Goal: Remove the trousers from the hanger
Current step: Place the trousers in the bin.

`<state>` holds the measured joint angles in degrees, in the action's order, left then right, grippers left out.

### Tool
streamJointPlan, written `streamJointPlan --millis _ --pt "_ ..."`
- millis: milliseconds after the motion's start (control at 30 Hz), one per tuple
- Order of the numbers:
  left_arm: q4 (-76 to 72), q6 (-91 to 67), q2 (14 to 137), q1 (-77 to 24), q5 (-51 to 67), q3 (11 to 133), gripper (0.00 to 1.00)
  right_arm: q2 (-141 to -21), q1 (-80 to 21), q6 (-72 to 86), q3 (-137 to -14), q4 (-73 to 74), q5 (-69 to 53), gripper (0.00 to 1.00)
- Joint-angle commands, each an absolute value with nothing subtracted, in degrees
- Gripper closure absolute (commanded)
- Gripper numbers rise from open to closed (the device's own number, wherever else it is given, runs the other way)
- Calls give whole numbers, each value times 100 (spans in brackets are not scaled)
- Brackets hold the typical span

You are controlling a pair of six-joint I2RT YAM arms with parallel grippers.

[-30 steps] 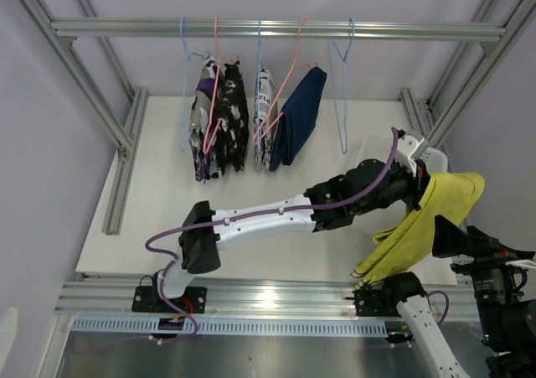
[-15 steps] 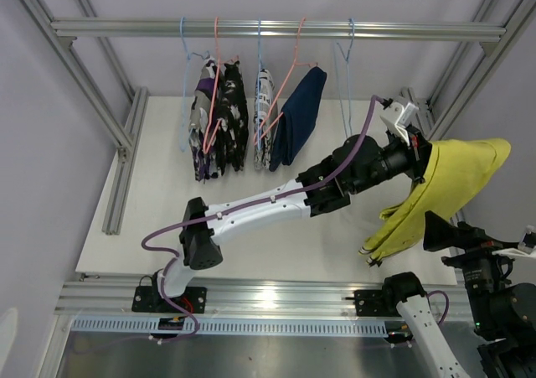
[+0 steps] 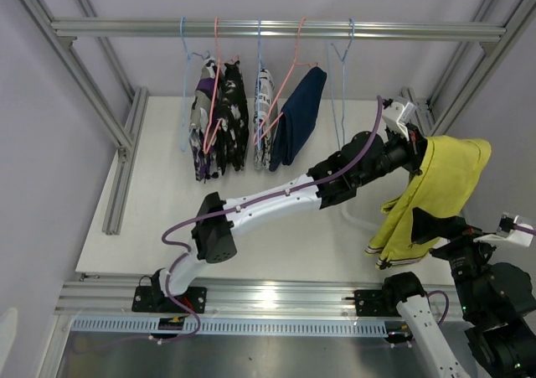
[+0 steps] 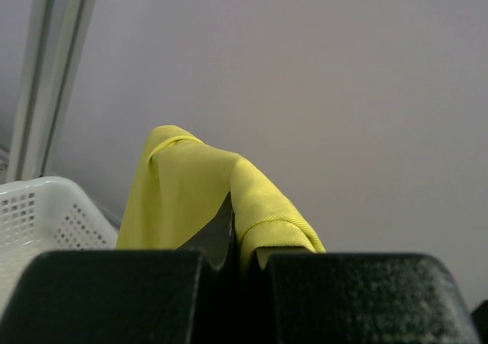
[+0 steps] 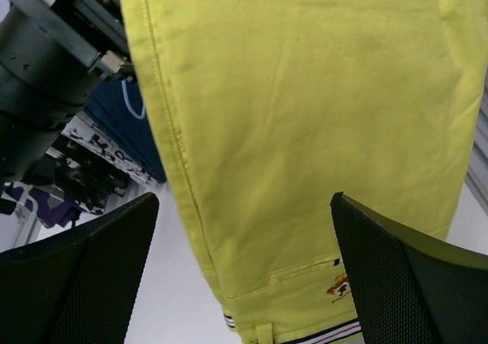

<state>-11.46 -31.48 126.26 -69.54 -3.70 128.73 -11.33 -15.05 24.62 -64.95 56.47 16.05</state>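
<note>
The yellow-green trousers (image 3: pixel 444 181) hang in the air at the right, off any hanger, pinched at their top edge by my left gripper (image 3: pixel 415 149). In the left wrist view its jaws are shut on a fold of the yellow cloth (image 4: pixel 252 199). My right gripper (image 3: pixel 431 225) sits at the trousers' lower end, jaws wide open. Its wrist view shows the yellow trousers (image 5: pixel 305 115) hanging between and beyond the two black fingers (image 5: pixel 84 275). Navy trousers (image 3: pixel 298 118) and patterned trousers (image 3: pixel 219 126) hang on hangers from the rail. A further patterned pair (image 3: pixel 264 114) hangs between them.
An empty blue hanger (image 3: pixel 342 93) hangs on the rail (image 3: pixel 276 29) just left of my left gripper. A white perforated basket (image 4: pixel 38 214) shows at the left of the left wrist view. Aluminium frame posts (image 3: pixel 461 76) stand at both sides.
My left arm has swung the yellow-green trousers up and right, then back a little left and down. My right gripper has come down to their lower end.
</note>
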Motion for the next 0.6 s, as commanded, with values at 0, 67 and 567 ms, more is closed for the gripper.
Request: streamJointPlan --millis 0,67,567 --pt "-2118 -3278 12586 -6724 -439 13534 99 -1099 -1538 2312 -6346 5353 1661 1" --pt "-2144 -3287 12630 -6663 -439 13544 100 -1099 -1556 2311 -6293 5300 1679 1" --pt "-1759 -3656 12788 -6302 -843 13140 92 -1178 -1582 2320 -5871 4931 1450 1"
